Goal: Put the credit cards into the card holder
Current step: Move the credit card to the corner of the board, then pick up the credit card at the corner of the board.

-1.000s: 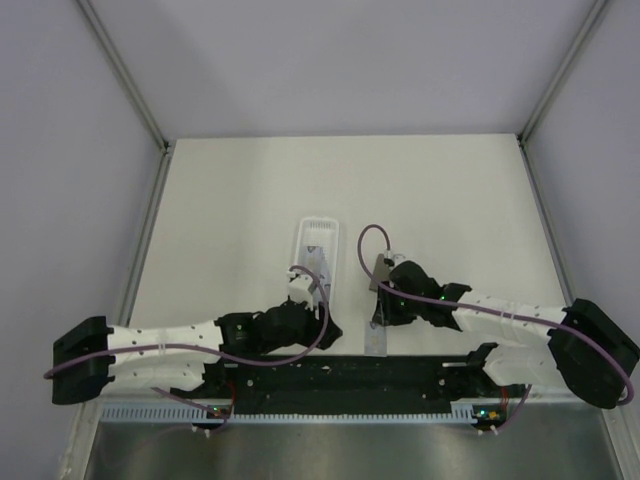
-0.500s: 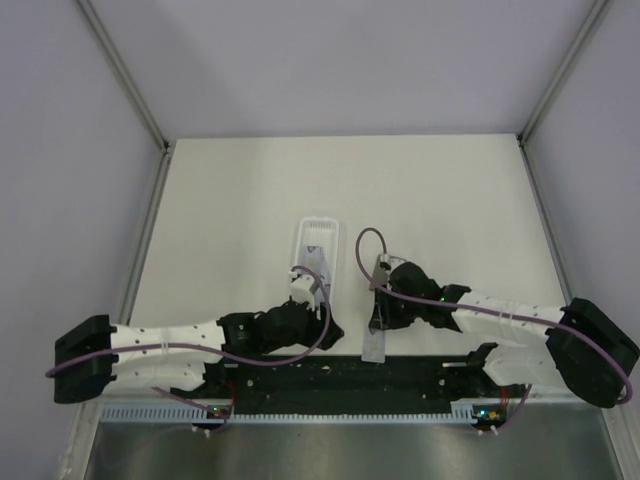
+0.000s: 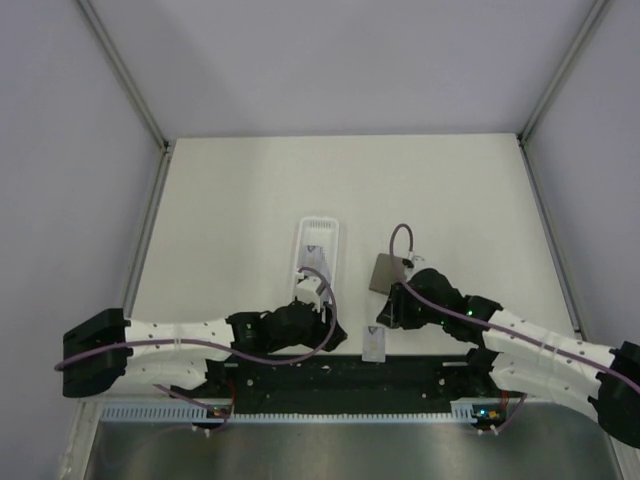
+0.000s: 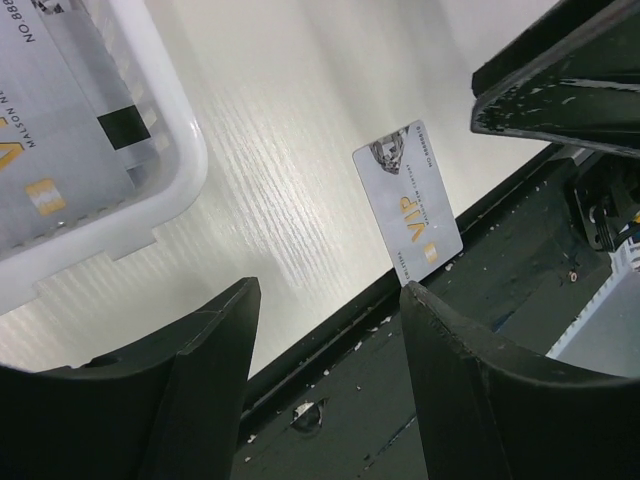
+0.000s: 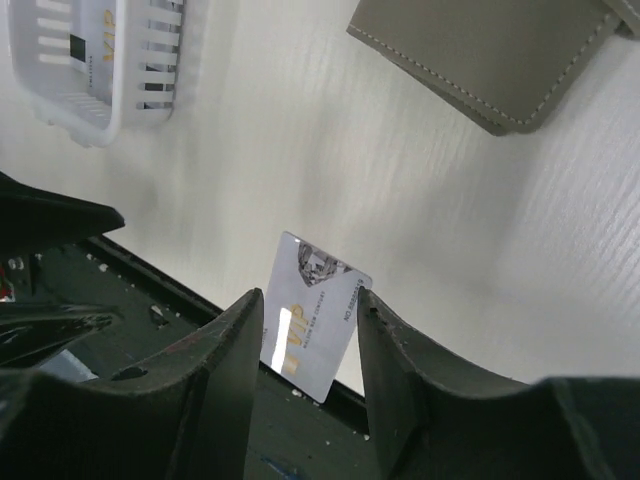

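I have both claws empty, fingers spread. The left gripper (image 4: 330, 300) and right gripper (image 5: 310, 295) flank one card (image 4: 408, 205) lying at the table's (image 3: 250, 200) near edge. The wallet (image 3: 387, 271) lies folded just beyond, and the other cards (image 4: 55, 130) sit in the white tray (image 3: 318, 228).

Your left arm (image 3: 170, 340), white links with black joints, lies stretched low from its base at the near left corner toward the middle. The left gripper (image 3: 328, 330), black with two fingers, points across toward your other arm, jaws parted wide and nothing between the dark fingers (image 4: 200, 390). Your right arm (image 3: 530, 345), built the same, reaches in from the near right with its wrist angled toward the centre. The right gripper (image 3: 392, 312) is likewise spread, its fingers (image 5: 215, 380) apart and empty. The two grippers sit near each other without touching.
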{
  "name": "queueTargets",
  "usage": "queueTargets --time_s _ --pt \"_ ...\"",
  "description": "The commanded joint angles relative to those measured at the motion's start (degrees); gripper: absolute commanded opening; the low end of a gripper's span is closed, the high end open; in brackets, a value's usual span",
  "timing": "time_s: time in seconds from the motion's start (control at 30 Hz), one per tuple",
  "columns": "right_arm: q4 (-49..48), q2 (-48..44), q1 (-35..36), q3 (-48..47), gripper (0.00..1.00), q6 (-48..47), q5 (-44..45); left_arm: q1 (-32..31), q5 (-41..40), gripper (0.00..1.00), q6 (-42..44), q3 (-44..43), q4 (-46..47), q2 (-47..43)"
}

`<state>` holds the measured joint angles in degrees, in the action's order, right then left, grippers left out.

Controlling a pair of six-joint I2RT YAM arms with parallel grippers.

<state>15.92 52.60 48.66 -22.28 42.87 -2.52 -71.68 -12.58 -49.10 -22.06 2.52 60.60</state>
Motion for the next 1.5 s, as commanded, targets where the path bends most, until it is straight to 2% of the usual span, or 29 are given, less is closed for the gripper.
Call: queueTargets --time_s 0.0,0.17,0.37,0.7,0.83,1.23,1.47 --pt "5.60 -6.01 0.90 3.11 0.43 7.91 -0.37 -0.21 1.50 0.64 1.64 -2.02 6.25 3.38" --pt "8.59 -8.47 4.24 6.02 0.41 14.51 -2.31 -0.21 3.79 0.63 1.29 -1.84 11.00 7.77" --pt "9.57 -9.80 6.53 7.34 0.40 17.51 -5.11 -0.21 5.46 0.61 0.94 -2.02 15.14 12.87" --pt "5.44 -8.13 7.85 10.24 0.41 19.70 -8.73 -0.92 7.13 0.54 0.50 -2.54 18.57 17.45" --pt "-0.17 -6.81 7.85 12.43 0.41 21.11 -9.43 -1.44 7.57 0.51 0.50 -3.25 18.92 18.94" --pt "-5.55 -5.66 7.94 15.69 0.41 24.54 -6.88 -3.55 9.50 0.26 -0.73 -4.21 21.99 24.30" --pt "-5.99 -8.30 7.94 17.36 0.41 26.56 -4.86 -4.70 9.77 0.17 -2.22 -3.95 23.84 26.41"
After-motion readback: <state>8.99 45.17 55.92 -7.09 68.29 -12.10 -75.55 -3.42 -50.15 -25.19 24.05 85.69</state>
